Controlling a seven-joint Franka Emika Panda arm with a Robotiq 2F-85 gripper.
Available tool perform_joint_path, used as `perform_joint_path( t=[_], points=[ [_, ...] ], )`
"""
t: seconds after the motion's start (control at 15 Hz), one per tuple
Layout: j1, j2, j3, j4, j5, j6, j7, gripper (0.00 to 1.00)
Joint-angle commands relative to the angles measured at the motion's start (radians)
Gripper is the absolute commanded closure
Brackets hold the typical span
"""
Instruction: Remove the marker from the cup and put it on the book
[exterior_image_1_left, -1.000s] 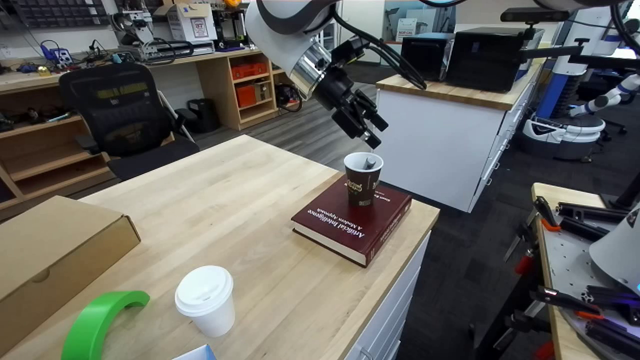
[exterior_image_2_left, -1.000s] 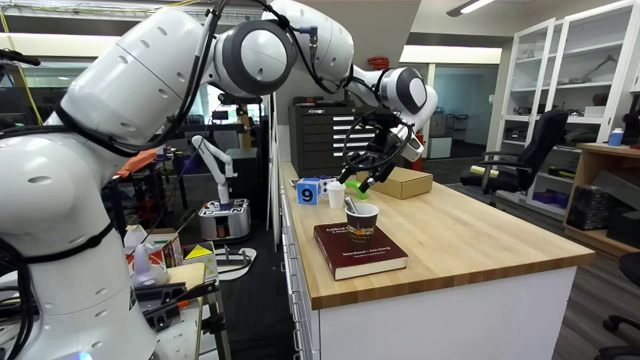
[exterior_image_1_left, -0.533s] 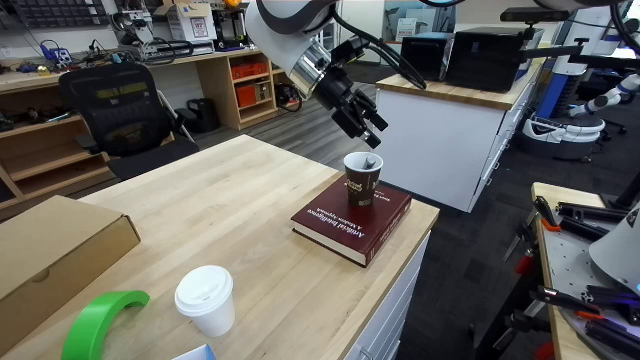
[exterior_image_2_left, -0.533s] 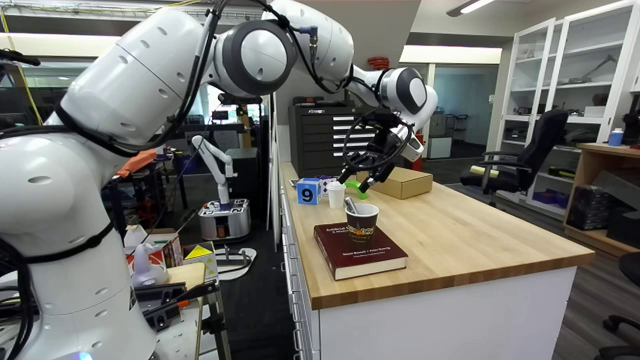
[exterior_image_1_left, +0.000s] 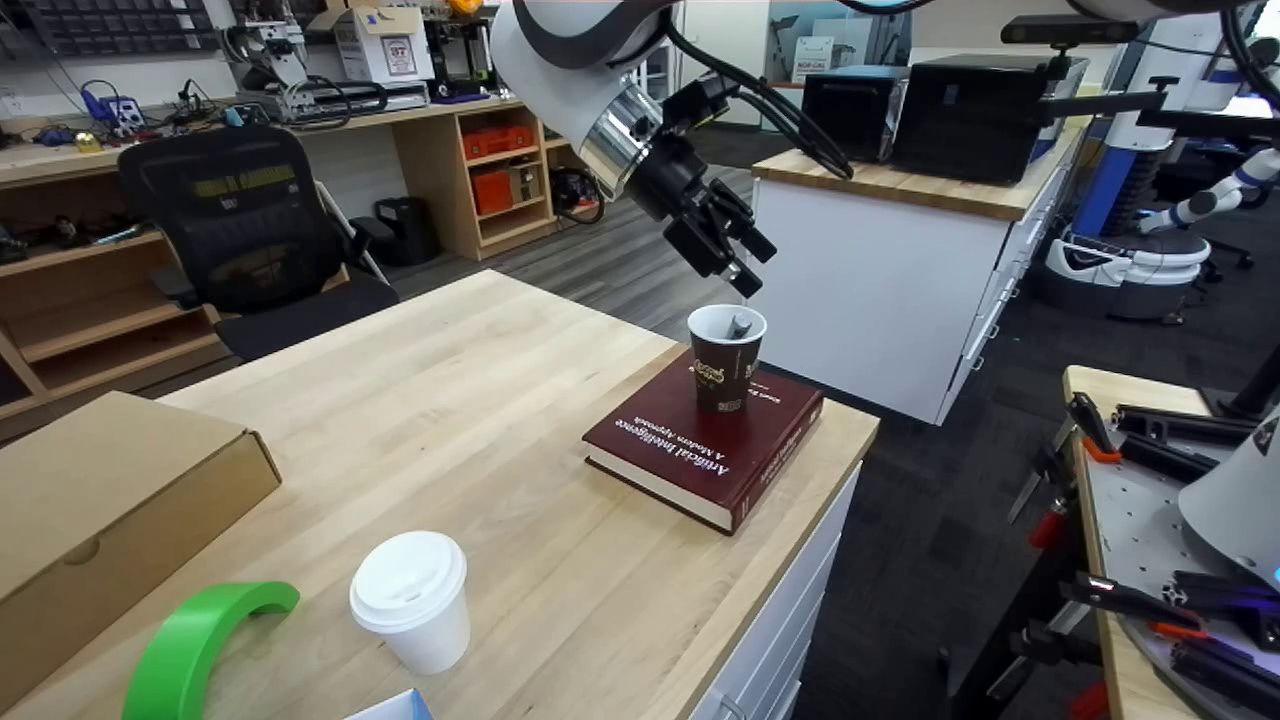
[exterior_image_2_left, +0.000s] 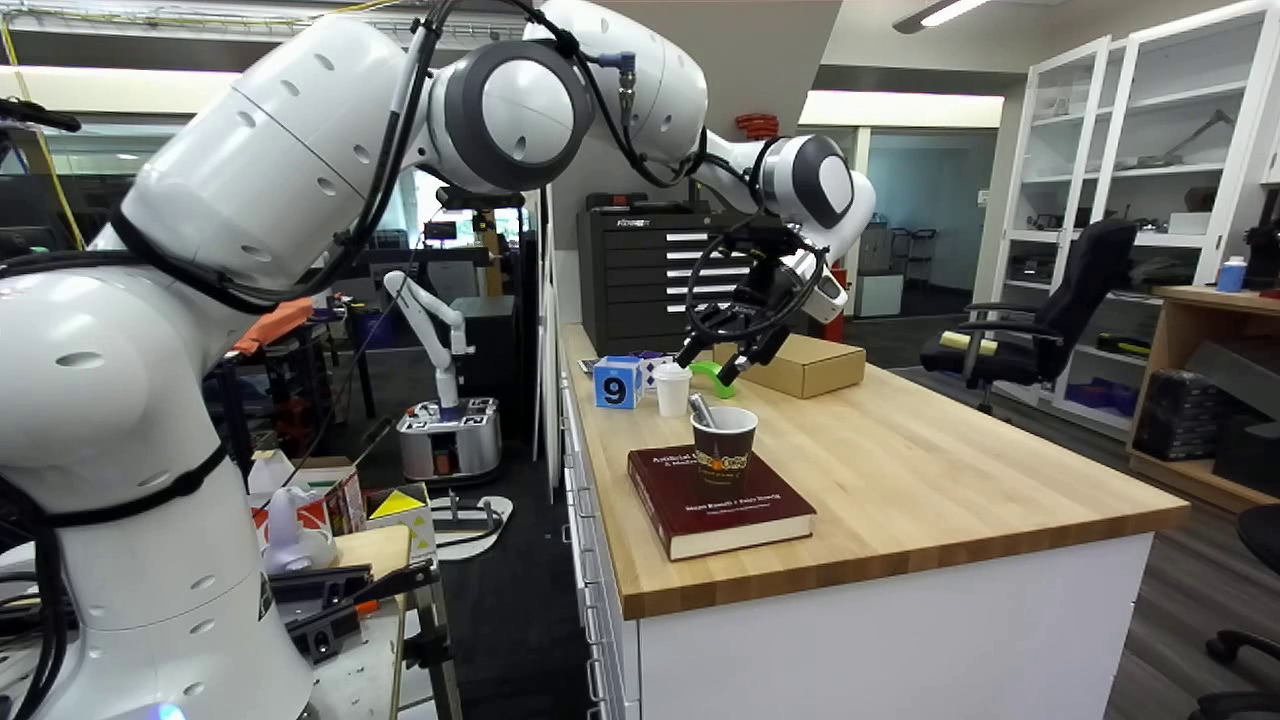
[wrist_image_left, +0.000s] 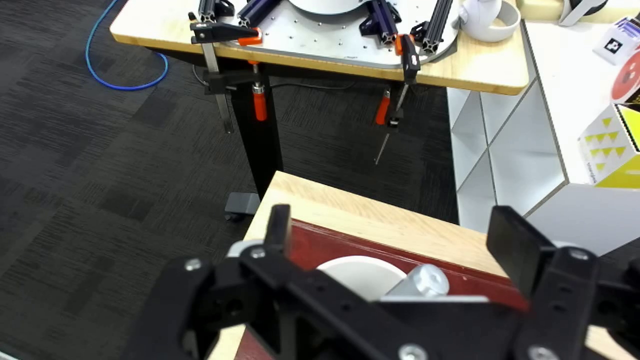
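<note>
Its jaws parted and holding nothing, the gripper hangs tilted above a marker leaning in the cup on the book, where an off-centre descent could topple both.

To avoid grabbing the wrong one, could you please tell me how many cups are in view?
2: the brown cup standing on the red book, and the white lidded cup on the tabletop. Others may be hidden.
</note>
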Motion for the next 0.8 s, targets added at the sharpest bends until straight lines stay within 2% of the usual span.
perform_joint_path(
  t=[0.0,0.47,0.73],
  points=[
    [0.002,0.002,-0.002,0.005,0.001,-0.004,0.0,0.0],
    [0.019,0.029,0.004,0.093,0.064,-0.027,0.07,0.0],
    [0.034,0.04,-0.003,0.101,0.094,-0.011,0.124,0.0]
  ],
)
